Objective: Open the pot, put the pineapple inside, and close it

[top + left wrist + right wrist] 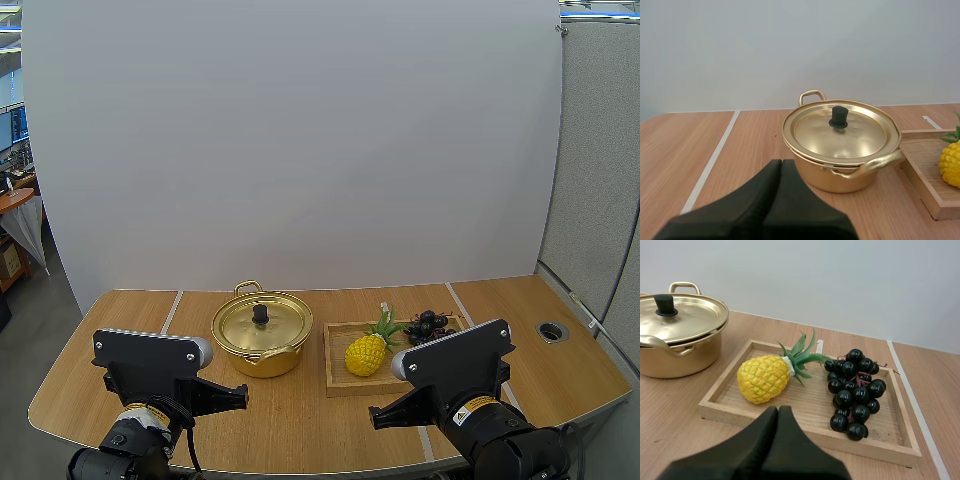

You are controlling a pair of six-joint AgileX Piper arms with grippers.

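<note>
Left jaws and right jaws, nearest me, are clenched empty. Ahead of the left ones stands the pot (840, 175), lid (857, 137) on, its knob (838, 116) my first target; the pineapple (764, 379) lies in the tray (812, 402), ahead of the right.

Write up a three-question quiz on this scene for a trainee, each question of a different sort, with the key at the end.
1. True or false: the lid sits on the pot.
2. Multiple choice: what lies beside the pineapple in the wooden tray? A. grapes B. a pack of wet wipes C. a spoon
3. Fill in: the left hand and the right hand are each ___ (open or shut), holding nothing.

Key: 1 true; 2 A; 3 shut.
</note>
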